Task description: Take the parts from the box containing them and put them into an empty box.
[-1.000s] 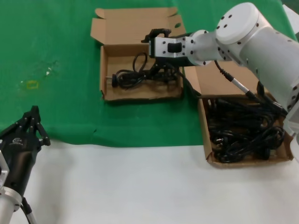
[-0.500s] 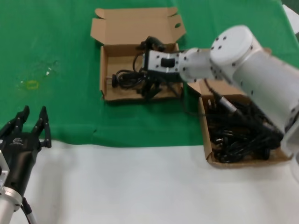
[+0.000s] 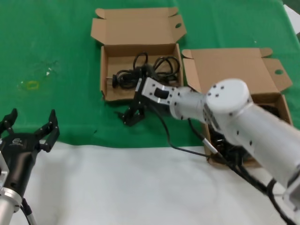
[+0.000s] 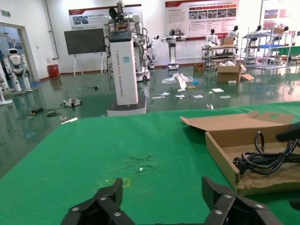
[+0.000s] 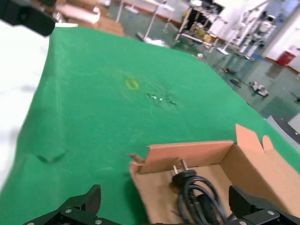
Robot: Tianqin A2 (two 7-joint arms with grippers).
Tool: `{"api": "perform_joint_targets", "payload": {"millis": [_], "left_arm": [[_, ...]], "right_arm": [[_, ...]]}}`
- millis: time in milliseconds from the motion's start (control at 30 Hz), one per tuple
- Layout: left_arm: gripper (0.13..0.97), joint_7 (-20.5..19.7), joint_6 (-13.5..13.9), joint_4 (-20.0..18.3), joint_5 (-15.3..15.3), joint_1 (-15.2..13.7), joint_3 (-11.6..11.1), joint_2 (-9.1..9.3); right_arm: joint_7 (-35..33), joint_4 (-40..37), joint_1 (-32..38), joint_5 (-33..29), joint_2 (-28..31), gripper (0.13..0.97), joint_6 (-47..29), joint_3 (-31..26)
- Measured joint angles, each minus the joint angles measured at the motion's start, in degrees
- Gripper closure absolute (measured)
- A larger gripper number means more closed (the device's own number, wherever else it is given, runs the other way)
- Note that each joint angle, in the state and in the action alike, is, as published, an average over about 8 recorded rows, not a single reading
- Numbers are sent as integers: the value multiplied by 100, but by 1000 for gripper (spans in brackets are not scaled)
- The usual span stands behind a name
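right pincer (image 3: 132, 114) spread empty, just outside receiving box (image 3: 140, 95) front wall | one cord (image 3: 143, 72) inside it, others in source box (image 3: 225, 65) | left pincer (image 3: 29, 132) spread, idle above worktop | risk: arm snags box wall, shifts it

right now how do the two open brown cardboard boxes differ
The far brown cardboard box with the short wide lid holds a single black power cord; the near brown cardboard box with the taller lid is mostly hidden behind the right arm, with a mass of cords showing. The far box lies wholly on the green cloth; the near one's front reaches the white surface. Both are shallow, lids open.
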Motion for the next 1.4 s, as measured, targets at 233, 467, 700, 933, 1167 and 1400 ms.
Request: {"api": "perform_joint_targets", "payload": {"millis": [233, 467, 700, 933, 1167, 1400], "left_arm": [[484, 0, 0, 0, 0, 0, 0, 0], [332, 3, 0, 0, 1, 0, 0, 0], [208, 3, 0, 0, 0, 0, 0, 0], [182, 1, 0, 0, 0, 0, 0, 0], [138, 1, 0, 0, 0, 0, 0, 0], [132, 1, 0, 0, -1, 0, 0, 0]], "right_arm": [[295, 765, -766, -77, 161, 137, 314, 614], [590, 1530, -1529, -154, 321, 129, 628, 1233], [886, 2299, -2298, -231, 482, 129, 943, 1850], [1182, 3068, -3064, -309, 642, 129, 1259, 2465], [1478, 3838, -3822, -386, 802, 129, 1574, 3081], [1774, 4606, -4592, -463, 963, 129, 1890, 3698]]}}
